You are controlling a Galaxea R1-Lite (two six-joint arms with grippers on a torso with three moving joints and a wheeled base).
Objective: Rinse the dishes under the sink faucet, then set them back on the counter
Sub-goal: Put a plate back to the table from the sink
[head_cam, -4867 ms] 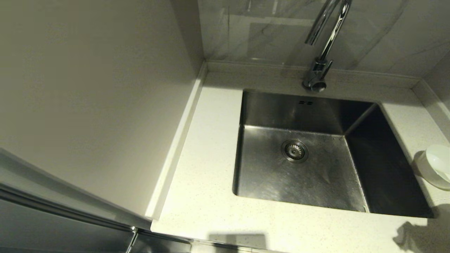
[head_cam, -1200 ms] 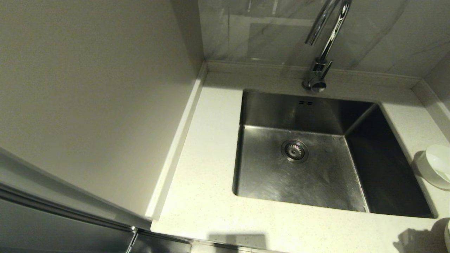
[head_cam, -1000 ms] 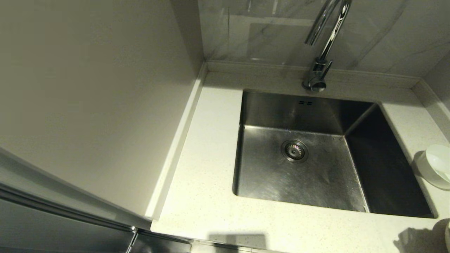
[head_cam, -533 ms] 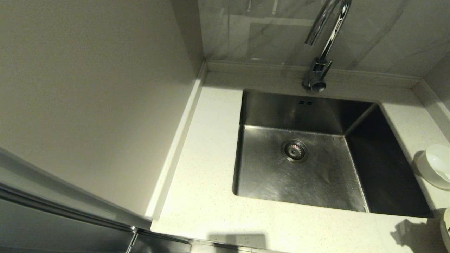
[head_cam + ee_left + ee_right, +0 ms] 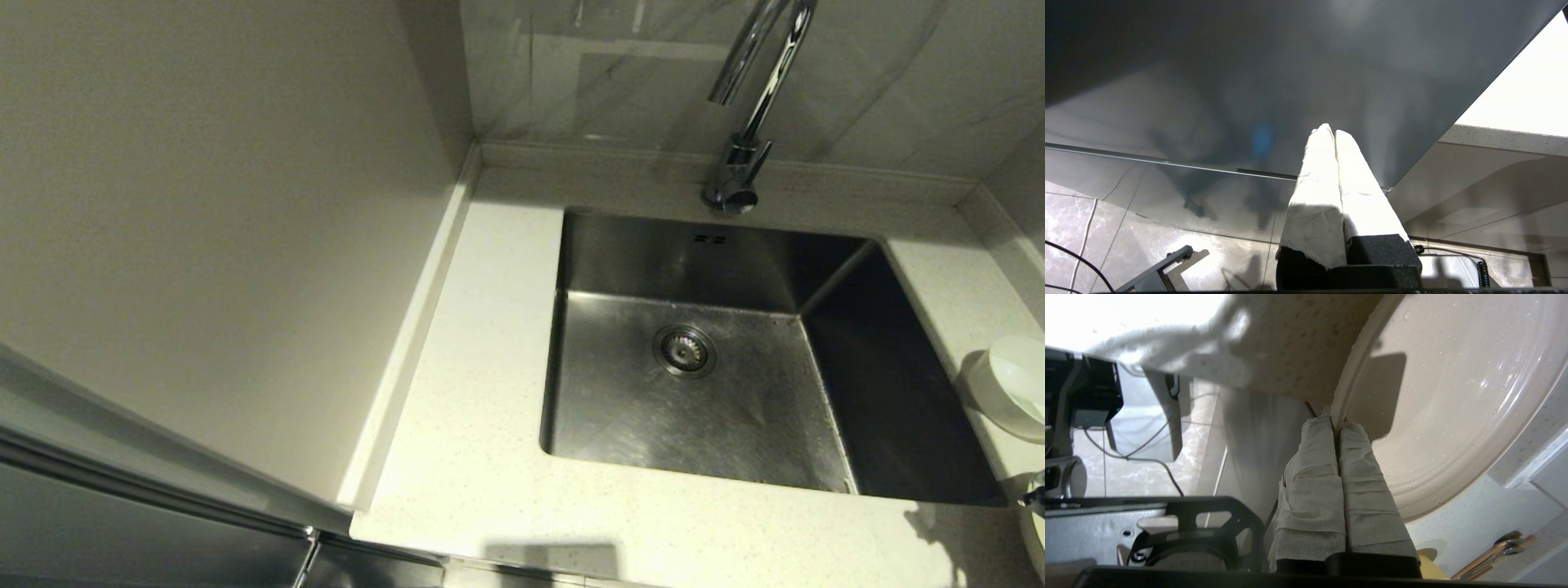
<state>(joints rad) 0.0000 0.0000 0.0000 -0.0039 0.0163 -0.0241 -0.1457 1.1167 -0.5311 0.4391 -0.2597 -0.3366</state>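
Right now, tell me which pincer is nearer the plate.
Right. The right pincer is shut on the plate rim at the counter edge. The left pincer hangs shut above counter level, with no dish near it.

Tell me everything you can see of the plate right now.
The plate is wide, shallow, round and cream-white, with a glossy ceramic look and fine water droplets across its inner face. A raised ring runs inside the rim. The right gripper has its jaws shut on the rim's edge, the padded fingers on either side of it. It sits at the counter edge. In the head view only a sliver shows, at the counter's near right corner.
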